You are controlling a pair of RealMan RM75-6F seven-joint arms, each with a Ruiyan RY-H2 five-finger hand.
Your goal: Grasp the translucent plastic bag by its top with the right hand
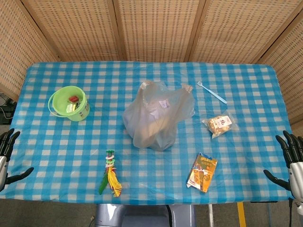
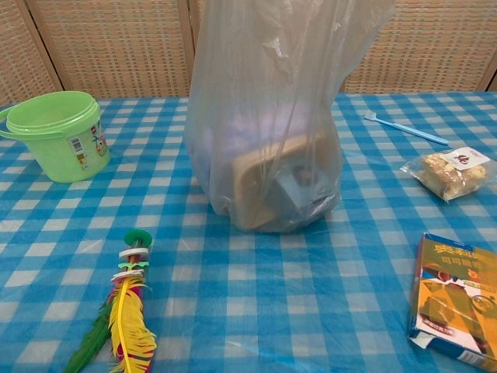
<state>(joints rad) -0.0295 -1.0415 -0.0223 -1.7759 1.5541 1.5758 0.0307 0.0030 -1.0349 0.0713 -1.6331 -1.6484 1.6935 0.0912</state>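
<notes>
- Head view: your right hand [image 1: 292, 163] hangs at the near right table edge, fingers spread and pointing forward, holding nothing, touching nothing. Your left hand [image 1: 7, 153] mirrors it at the near left edge, also spread and empty.
- Between them on the checked table [image 1: 57, 142] lie a feather toy [image 1: 111, 176] and an orange box [image 1: 202, 172]. The bag [image 1: 158, 116] stands mid-table, well apart from your right hand, its handles gathered at the far side.
- Chest view: the feather toy [image 2: 124, 315] and box [image 2: 457, 299] lie nearest. The bag [image 2: 268, 116] stands upright, likely propped by the tan block inside. Its top runs above the frame. Neither hand shows here.
- A green bucket [image 2: 58, 134] sits left of the bag.
</notes>
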